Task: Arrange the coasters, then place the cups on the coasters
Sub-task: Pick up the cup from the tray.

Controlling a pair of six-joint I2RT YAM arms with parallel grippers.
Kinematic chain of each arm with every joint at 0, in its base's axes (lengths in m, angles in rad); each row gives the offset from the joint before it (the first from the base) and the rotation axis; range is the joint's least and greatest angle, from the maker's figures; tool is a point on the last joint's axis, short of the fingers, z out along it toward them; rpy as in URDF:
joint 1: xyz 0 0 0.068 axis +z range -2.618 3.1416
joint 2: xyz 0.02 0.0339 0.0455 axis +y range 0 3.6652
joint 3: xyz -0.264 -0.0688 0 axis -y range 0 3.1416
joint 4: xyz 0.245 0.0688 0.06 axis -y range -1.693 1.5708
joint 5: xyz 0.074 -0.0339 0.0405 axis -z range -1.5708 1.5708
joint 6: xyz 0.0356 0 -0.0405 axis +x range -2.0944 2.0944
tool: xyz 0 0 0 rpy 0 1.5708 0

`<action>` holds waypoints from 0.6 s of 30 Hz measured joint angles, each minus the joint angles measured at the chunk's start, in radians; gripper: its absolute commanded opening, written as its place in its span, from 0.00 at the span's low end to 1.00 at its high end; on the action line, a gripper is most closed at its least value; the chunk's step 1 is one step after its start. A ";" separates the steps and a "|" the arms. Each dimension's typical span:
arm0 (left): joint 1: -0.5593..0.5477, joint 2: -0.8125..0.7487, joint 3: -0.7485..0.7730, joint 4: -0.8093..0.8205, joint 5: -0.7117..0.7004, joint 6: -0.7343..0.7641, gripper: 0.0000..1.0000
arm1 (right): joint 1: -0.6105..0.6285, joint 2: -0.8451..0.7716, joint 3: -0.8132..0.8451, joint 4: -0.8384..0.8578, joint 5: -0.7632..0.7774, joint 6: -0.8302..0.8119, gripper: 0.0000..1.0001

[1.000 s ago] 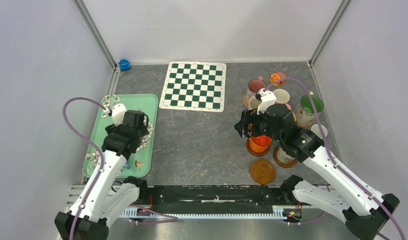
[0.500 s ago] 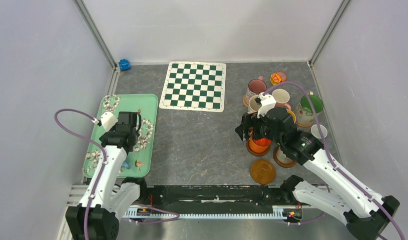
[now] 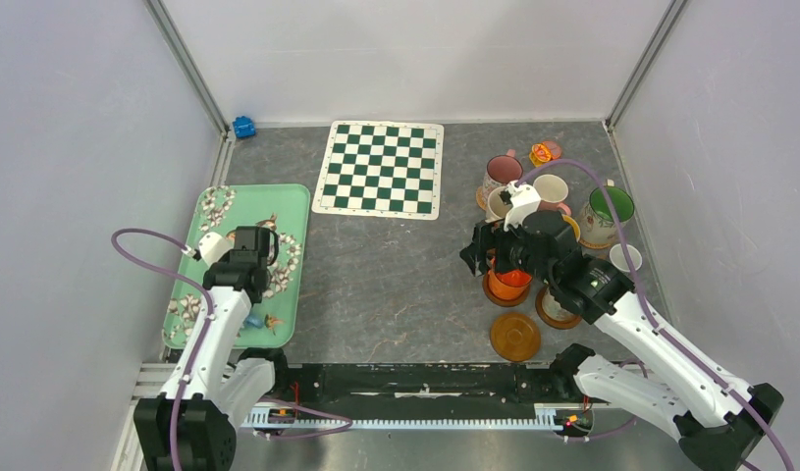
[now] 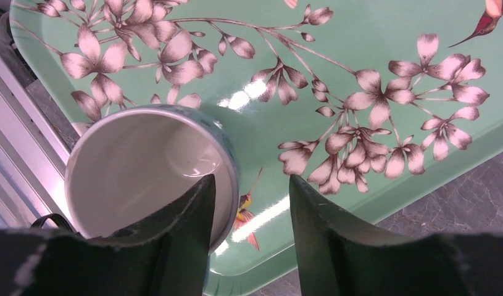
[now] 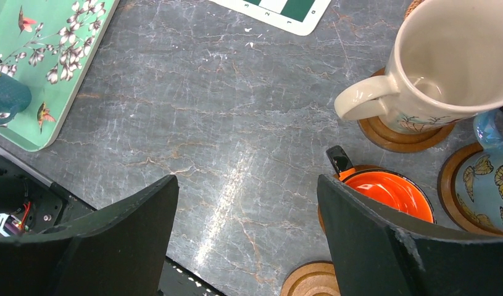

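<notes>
A cup (image 4: 144, 166), white inside and teal outside, stands on the mint-green tray (image 4: 384, 37). My left gripper (image 4: 252, 185) is open astride the cup's rim: one finger is inside the cup, the other outside with a gap to the wall. My right gripper (image 5: 247, 180) hangs open over bare table, holding nothing. Right of it an orange cup (image 5: 387, 194) sits on a coaster. A cream cup (image 5: 449, 61) and a butterfly cup (image 5: 492, 179) each stand on a dark wood coaster (image 5: 403, 135). One empty coaster (image 3: 514, 336) lies near the front.
More cups cluster at the back right: a pink-lined one (image 3: 502, 169), a green-lined one (image 3: 610, 204) and a small white one (image 3: 625, 257). A green-and-white chequered mat (image 3: 381, 168) lies at the back centre. A blue toy (image 3: 243, 127) and an orange-yellow toy (image 3: 544, 152) sit by the back wall.
My left gripper has moved toward the tray's near end and its jaws have narrowed over the cup's rim. The right arm has barely shifted.
</notes>
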 measured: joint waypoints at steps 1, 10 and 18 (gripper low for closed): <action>0.000 0.000 0.000 0.000 -0.001 -0.003 0.49 | 0.000 0.000 0.000 0.000 0.000 0.000 0.85; 0.002 -0.001 -0.001 0.000 -0.021 -0.024 0.03 | 0.000 0.000 0.000 0.000 -0.016 0.012 0.85; 0.002 -0.003 0.014 -0.006 -0.047 -0.024 0.02 | 0.000 0.004 0.000 0.000 -0.024 0.025 0.86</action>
